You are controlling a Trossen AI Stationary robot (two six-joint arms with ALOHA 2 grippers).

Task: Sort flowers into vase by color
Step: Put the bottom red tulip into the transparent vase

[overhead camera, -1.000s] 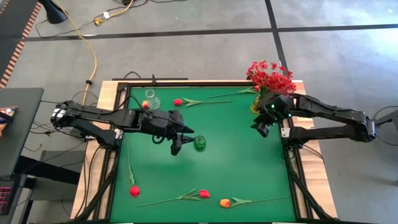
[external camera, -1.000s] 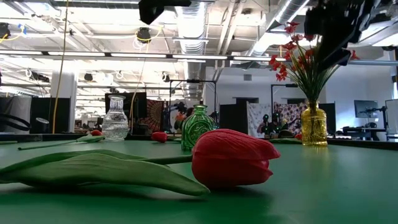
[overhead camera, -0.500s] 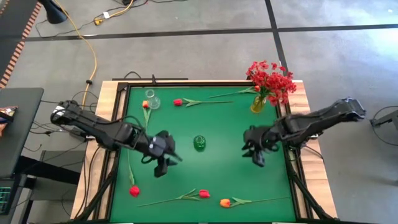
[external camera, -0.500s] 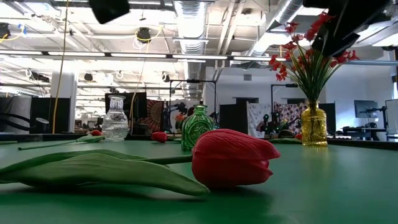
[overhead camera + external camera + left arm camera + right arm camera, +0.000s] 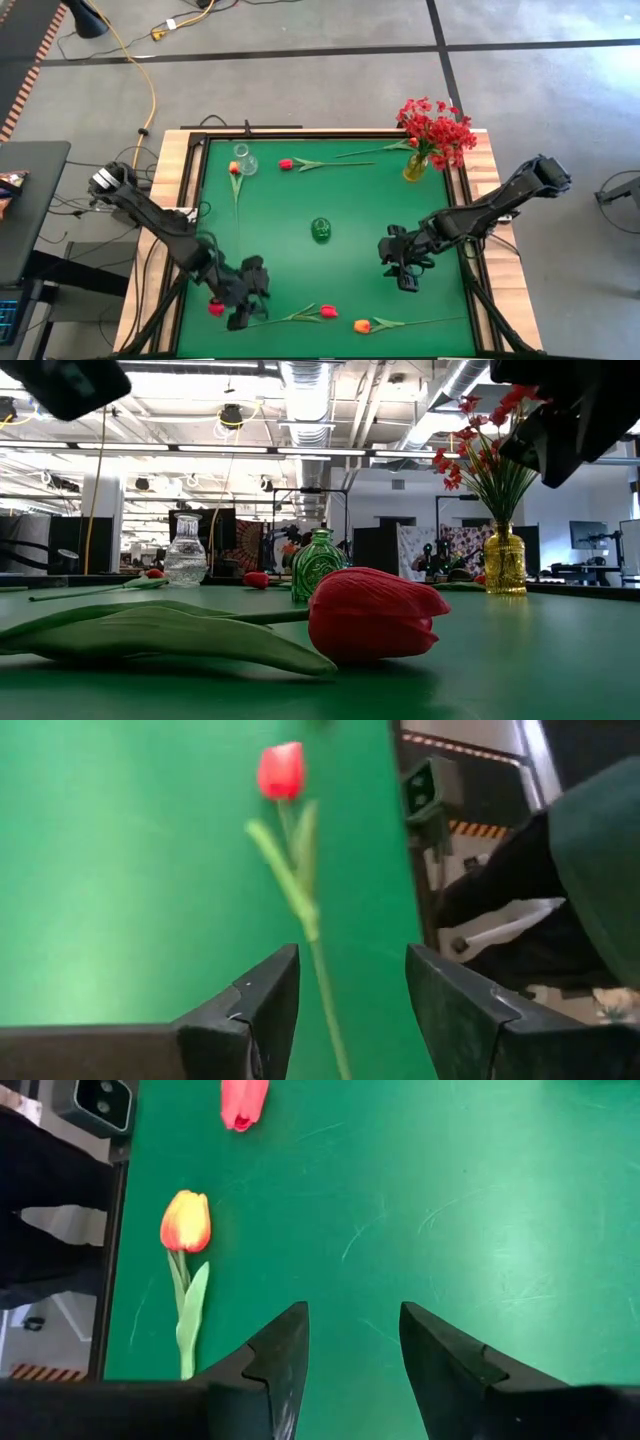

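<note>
1. We see the green table (image 5: 350, 200) carrying everything, with both arms reaching over its near half.
2. The yellow vase (image 5: 415, 166) with the spray of small red blossoms (image 5: 435, 125) stands at the far right corner, well beyond the right gripper (image 5: 400, 262).
3. The left gripper (image 5: 243, 300) hangs over the near left part of the table with its fingers part open and nothing between them; a red tulip (image 5: 281, 770) lies ahead of it, the stem running back into the gap between the fingers.
4. The right gripper hangs over the near right part, fingers part open and empty.
5. An orange tulip (image 5: 186, 1222) lies ahead of the right gripper, off to one side of its gap, with a red-pink tulip (image 5: 243, 1102) a little farther on.
6. The green vase (image 5: 320, 230) stands mid-table, between the two grippers and beyond them.
7. The clear vase (image 5: 242, 158) sits at the far left, well beyond the left gripper, empty, with an orange tulip lying beside it.
8. One more red tulip (image 5: 287, 164) lies near the far edge, just beside the clear vase.
</note>
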